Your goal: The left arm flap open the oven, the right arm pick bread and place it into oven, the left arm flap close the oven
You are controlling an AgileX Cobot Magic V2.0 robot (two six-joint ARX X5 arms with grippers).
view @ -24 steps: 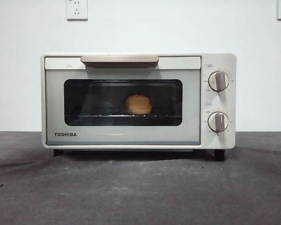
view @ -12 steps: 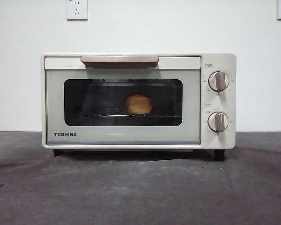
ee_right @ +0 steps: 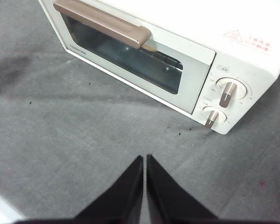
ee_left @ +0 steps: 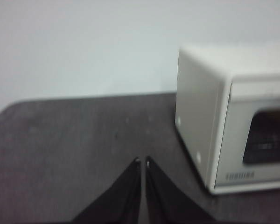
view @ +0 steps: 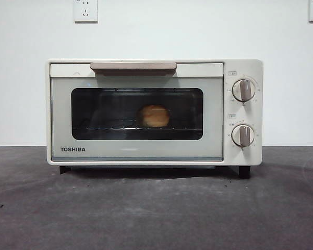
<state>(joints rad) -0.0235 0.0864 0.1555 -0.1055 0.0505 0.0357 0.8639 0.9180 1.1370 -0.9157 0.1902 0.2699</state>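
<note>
Golden bread (view: pixel 154 116) sits mid-frame behind the cream Toshiba oven's (view: pixel 146 151) shut glass door. Left gripper (ee_left: pixel 143 161) and right gripper (ee_right: pixel 144 157) hang clear, jaws together; little risk beyond a stray arm nudging the door.

You are looking at a bare test bench rather than a home kitchen: a cream-white Toshiba toaster oven (view: pixel 154 112) stands alone on a dark grey, scuffed tabletop (view: pixel 156 208) against a plain white wall (view: pixel 198 31). Two white wall sockets (view: pixel 85 10) sit high on that wall, and your wrist cameras show nothing around the oven but bare tabletop and wall.
</note>
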